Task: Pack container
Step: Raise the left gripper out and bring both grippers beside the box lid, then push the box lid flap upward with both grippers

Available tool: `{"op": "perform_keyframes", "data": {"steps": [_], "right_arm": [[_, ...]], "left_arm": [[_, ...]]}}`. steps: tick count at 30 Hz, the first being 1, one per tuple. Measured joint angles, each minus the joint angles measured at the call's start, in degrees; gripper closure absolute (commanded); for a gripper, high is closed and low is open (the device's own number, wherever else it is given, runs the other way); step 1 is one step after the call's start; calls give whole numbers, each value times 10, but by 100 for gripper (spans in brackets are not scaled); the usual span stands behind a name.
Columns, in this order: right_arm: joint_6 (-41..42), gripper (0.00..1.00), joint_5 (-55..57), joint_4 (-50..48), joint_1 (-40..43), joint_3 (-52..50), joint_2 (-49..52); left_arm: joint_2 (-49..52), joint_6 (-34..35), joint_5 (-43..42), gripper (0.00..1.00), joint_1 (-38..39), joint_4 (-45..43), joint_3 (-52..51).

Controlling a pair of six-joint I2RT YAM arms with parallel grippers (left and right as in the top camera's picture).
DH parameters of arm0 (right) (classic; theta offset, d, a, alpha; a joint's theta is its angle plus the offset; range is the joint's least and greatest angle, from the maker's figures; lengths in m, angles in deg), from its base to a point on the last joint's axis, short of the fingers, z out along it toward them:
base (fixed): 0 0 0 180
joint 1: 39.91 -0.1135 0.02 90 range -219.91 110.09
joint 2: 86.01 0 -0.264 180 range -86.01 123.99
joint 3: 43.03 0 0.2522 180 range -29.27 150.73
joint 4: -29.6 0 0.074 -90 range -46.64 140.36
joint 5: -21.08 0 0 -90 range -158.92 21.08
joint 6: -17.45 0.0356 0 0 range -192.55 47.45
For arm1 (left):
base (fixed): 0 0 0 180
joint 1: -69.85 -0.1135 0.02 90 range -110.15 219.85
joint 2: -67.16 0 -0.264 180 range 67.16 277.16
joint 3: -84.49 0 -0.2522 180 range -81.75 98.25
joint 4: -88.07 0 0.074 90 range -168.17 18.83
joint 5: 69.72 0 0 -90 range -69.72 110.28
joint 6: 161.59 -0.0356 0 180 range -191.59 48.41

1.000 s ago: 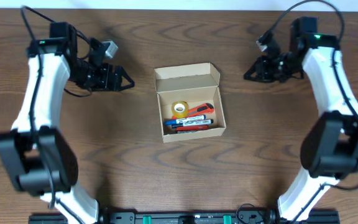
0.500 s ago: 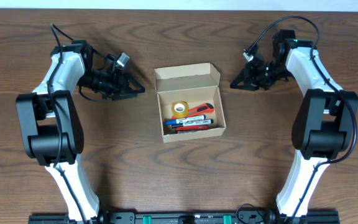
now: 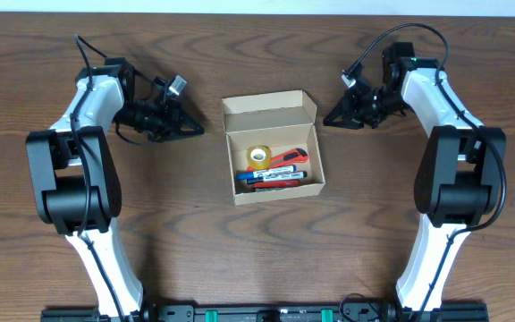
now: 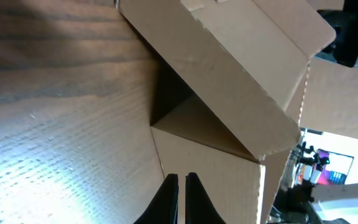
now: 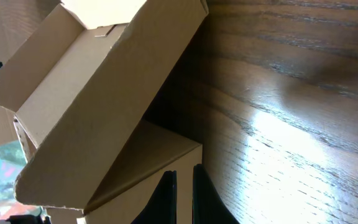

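The container, a tan cardboard box, stands open mid-table with its flap lid raised at the far side. Inside lie a yellow tape roll, an orange cutter and markers. My left gripper is shut and empty, pointing at the box's left side from a short gap away. My right gripper is also shut and empty, just off the box's right rear corner. In the left wrist view the box fills the frame ahead of the gripper. The right wrist view shows the box beyond the gripper.
The wooden table runs bare in front of the box and to both sides. Black cables loop off the right arm near the table's far edge.
Both arms have swung inward toward the box. The left gripper's jaws have closed from open to shut. The right gripper has stayed shut and edged left.
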Motion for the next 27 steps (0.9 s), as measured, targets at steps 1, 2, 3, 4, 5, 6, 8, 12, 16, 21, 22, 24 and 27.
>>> {"op": "perform_keyframes", "data": {"steps": [1, 2, 3, 4, 5, 6, 8, 12, 16, 21, 22, 24, 27], "right_arm": [[2, 99, 0, -1, 0, 0, 0], [4, 99, 0, -3, 0, 0, 0], [7, 99, 0, -4, 0, 0, 0], [10, 99, 0, -6, 0, 0, 1], [12, 99, 0, -8, 0, 0, 1], [15, 99, -1, -10, 0, 0, 3], [21, 99, -1, -12, -1, 0, 8], [25, 99, -8, -14, -2, 0, 21], [29, 99, -14, -17, -3, 0, 40], [32, 99, -16, -21, -5, 0, 59], [33, 99, -16, -23, -6, 0, 59], [34, 99, -18, -28, -6, 0, 59], [41, 99, -26, -39, -6, 0, 59]], "left_arm": [[0, 4, 0, 94, 0, -5, 0], [0, 7, 1, 94, 0, -11, 0], [0, 9, 1, 94, 0, -16, 0], [0, 13, 3, 94, 0, -21, 0], [0, 19, 3, 94, 0, -26, 0], [0, 23, 5, 94, 0, -29, 0], [1, 34, 7, 94, 0, -38, 0], [12, 56, 11, 94, 0, -49, 0], [34, 72, 11, 94, 0, -50, 0], [65, 81, 9, 94, 0, -47, 0], [70, 82, 8, 94, 1, -47, 0], [75, 83, 9, 94, 2, -47, 0], [76, 85, 8, 94, 6, -52, 0]]}}
